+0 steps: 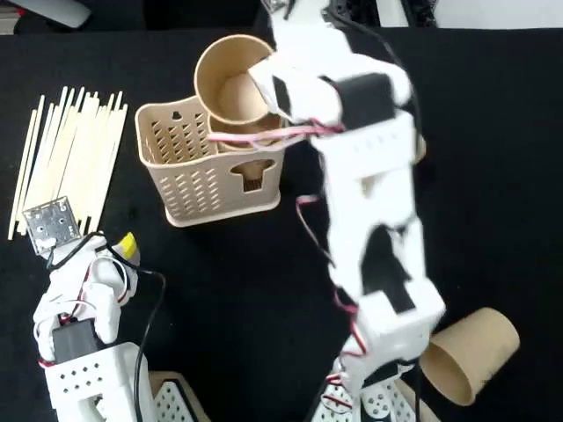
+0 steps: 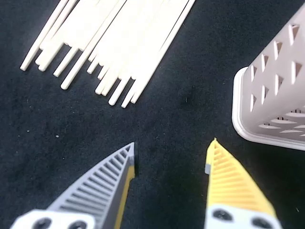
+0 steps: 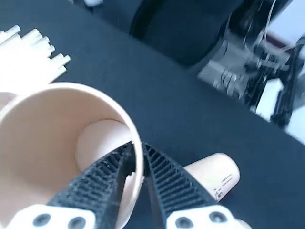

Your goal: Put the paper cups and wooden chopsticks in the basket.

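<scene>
High view, upper centre: the right jaws pinch a paper cup by its rim, tilted over the basket; released askew, it could snag the edge and fall outside. Near the chopsticks the left jaws gape empty.

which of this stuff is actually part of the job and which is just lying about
Job: basket; wooden chopsticks; paper cup in the right pincer; second cup lying by that arm's base; third cup lying on the table.
Lying about: grey object at the far table edge; cabled gear beyond the table.
</scene>
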Robot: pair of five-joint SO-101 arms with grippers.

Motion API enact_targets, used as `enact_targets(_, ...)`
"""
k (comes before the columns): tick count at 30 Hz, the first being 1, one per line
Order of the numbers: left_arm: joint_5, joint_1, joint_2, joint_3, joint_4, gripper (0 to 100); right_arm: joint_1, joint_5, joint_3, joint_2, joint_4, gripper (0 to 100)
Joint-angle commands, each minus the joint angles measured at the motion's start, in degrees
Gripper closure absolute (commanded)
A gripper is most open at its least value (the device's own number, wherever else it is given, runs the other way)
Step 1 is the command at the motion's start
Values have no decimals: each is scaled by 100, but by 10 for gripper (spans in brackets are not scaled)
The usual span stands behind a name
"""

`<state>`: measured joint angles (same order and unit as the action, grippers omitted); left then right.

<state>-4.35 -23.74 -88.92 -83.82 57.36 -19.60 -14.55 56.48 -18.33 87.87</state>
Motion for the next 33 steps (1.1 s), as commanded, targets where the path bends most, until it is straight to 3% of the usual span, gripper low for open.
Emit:
enact_targets(1,-9,66,-53,13,-97,761,149,53,875,-497,343,985)
enact_targets(10,-9,66,-53,13,-97,762,-158,18,1930,-910,1301,985)
enact_targets(33,-9,66,-53,-40,-202,762,0,62,75,690,1292,985)
